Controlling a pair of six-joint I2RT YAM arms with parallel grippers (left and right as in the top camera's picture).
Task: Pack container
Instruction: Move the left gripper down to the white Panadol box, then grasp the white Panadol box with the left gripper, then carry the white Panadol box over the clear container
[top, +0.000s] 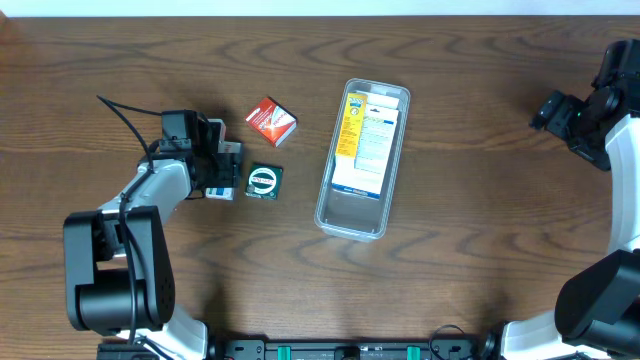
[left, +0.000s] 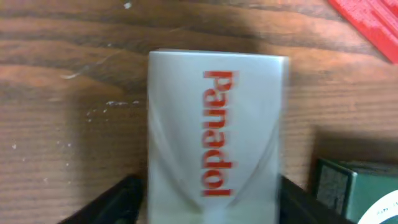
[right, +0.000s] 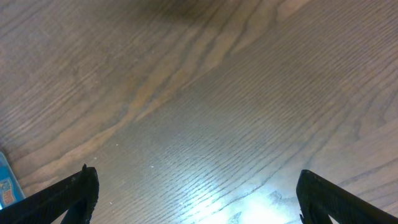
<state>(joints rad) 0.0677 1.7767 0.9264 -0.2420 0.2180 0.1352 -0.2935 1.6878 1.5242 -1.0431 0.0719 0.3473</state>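
The container (top: 350, 222) is a long clear tray at mid table, with a yellow, white and blue box (top: 368, 140) lying flat in it. My left gripper (top: 222, 165) sits left of it. In the left wrist view its fingers (left: 211, 199) are closing on either side of a white Panadol box (left: 214, 130) on the table. My right gripper (top: 548, 110) is far right, open and empty over bare wood (right: 199, 193).
A red box (top: 271, 121) lies between my left gripper and the container, and shows in the left wrist view (left: 367, 25). A green box with a round white label (top: 264, 181) lies just right of the Panadol box (left: 357, 190).
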